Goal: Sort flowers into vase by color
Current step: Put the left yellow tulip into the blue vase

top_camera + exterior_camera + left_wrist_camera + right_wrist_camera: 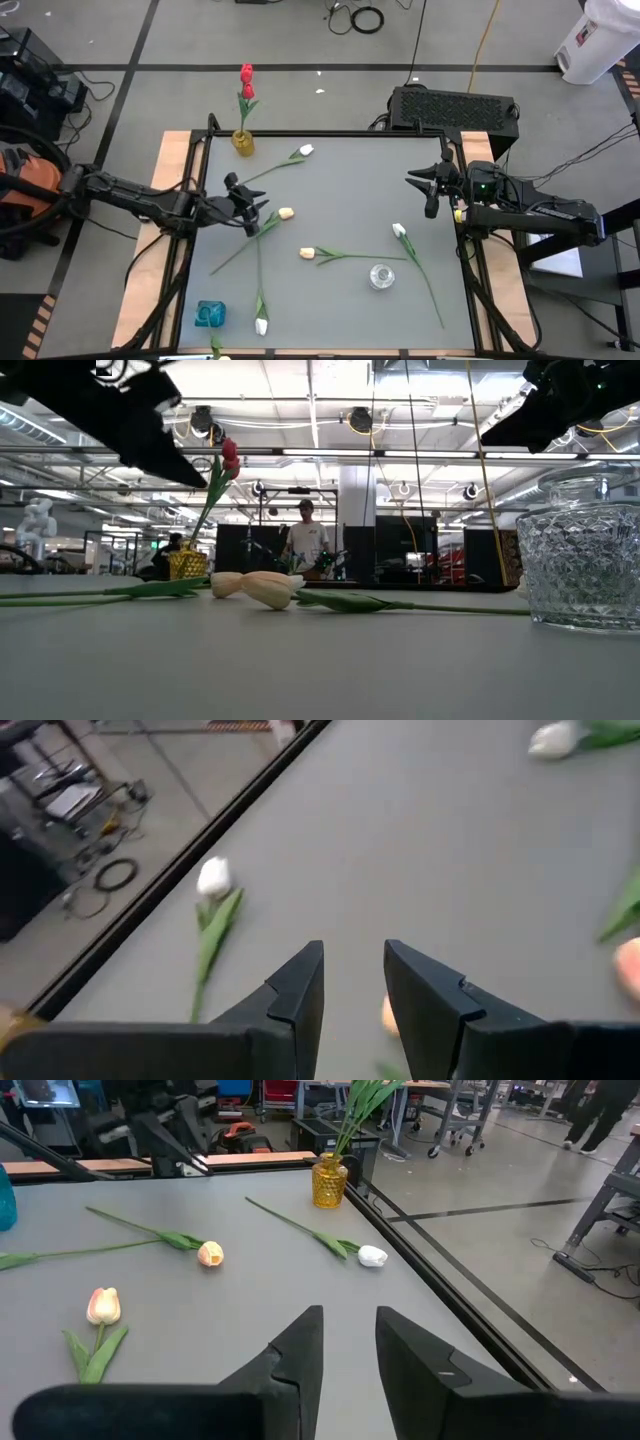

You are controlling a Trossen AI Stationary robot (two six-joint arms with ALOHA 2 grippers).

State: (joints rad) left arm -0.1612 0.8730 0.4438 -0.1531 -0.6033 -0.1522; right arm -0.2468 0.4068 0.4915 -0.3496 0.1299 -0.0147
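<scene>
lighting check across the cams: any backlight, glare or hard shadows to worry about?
Low view: bright ceiling lights behind leave the left arm and right arm as black silhouettes; the glass vase sparkles with highlights. High view: even light on the table, no hard shadows. Right wrist view: evenly lit, no glare on the yellow vase.

red tulips [246, 74]: 2 | white tulips [306, 150]: 3 | cream tulips [286, 213]: 2 | vases: 3, namely yellow [243, 142], clear glass [381, 276], blue [210, 314] | robot arms: 2
</scene>
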